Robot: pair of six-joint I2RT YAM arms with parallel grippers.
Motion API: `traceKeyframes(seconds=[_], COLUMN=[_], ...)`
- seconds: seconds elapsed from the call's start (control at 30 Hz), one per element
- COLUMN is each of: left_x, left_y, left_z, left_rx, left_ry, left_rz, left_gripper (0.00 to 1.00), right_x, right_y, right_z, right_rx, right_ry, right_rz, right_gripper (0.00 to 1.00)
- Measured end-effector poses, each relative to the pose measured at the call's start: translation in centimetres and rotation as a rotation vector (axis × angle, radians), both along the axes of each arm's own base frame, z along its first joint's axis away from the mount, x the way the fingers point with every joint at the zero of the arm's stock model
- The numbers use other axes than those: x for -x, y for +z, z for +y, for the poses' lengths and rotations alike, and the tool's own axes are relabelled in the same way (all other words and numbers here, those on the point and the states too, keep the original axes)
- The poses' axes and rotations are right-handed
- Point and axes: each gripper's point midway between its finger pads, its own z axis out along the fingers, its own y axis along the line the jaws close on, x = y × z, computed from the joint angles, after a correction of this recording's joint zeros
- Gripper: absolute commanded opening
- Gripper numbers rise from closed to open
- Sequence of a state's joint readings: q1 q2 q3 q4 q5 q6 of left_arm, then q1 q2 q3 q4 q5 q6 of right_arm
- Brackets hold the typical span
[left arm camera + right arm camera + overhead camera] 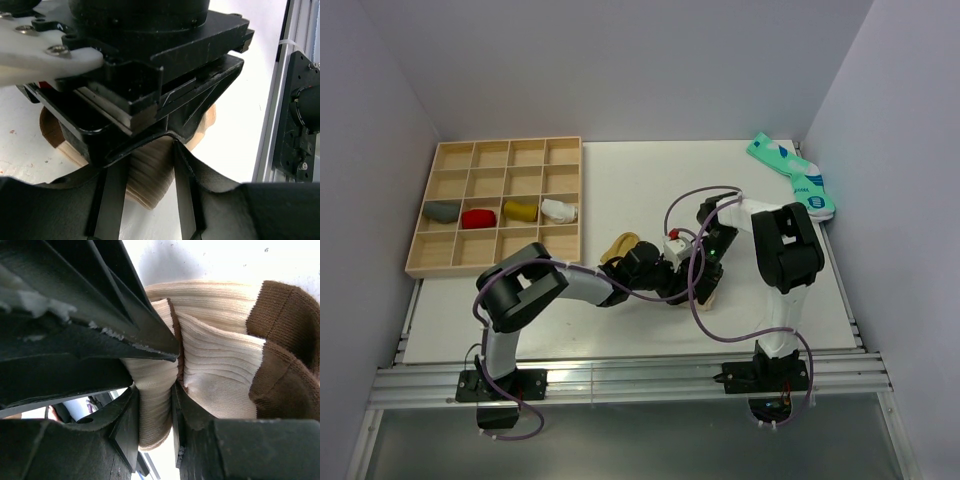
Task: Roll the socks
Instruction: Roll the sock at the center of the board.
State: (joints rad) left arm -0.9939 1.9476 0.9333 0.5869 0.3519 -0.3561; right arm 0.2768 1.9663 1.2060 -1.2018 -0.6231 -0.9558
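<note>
Beige ribbed knit with dark brown bands point(285, 315) makes up the beige sock point(215, 365). It is bunched into thick folds, with the brown cuff ends doubled over on one side. It lies near the middle of the white table point(620, 190), to the right of the wooden tray point(502, 142), where the two arms meet.

The right gripper point(156, 390) has a fold of the sock pinched between its fingers, which are closed onto the fabric. The left gripper point(147, 160) is part-way open with a ribbed fold filling the gap between its fingers; I cannot tell whether it is gripping the fold or only straddling it.

One row of the tray holds a grey roll point(442, 211), a red roll point(478, 218), a mustard-yellow roll point(520, 210) and a white roll point(559, 210). Teal-and-white socks point(792, 175) lie at the far right corner.
</note>
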Motion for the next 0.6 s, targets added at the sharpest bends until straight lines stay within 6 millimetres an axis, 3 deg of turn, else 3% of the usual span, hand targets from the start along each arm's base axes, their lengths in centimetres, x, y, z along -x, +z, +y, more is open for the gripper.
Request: traceKeyframes(seconds=[0.13,0.23,0.33,0.6], left_x=[0.02,0.11,0.16,0.24], left_y=[0.1,0.14,0.08,0.05], left_z=[-0.05,-0.15,-0.37,-0.44], left_rx=[0.008,0.015,0.026,0.061], left_ry=[-0.002,-0.005,-0.009,0.007], left_rz=[-0.003,-0.001,-0.002,0.015], left_gripper=[0.39,0.15,0.03,0.0], right_x=[-0.02,-0.08,-0.19,-0.8], right_y=[0.0,0.01,-0.02,0.07], right_z=[-0.05,-0.06,-0.12,-0.39], right_rx=[0.009,0.021,0.042,0.089], right_ry=[-0.007,-0.02,-0.041,-0.105], right_rz=[0.003,0.007,0.009,-0.057], right_gripper=[0.22,0.26,0.35,0.54])
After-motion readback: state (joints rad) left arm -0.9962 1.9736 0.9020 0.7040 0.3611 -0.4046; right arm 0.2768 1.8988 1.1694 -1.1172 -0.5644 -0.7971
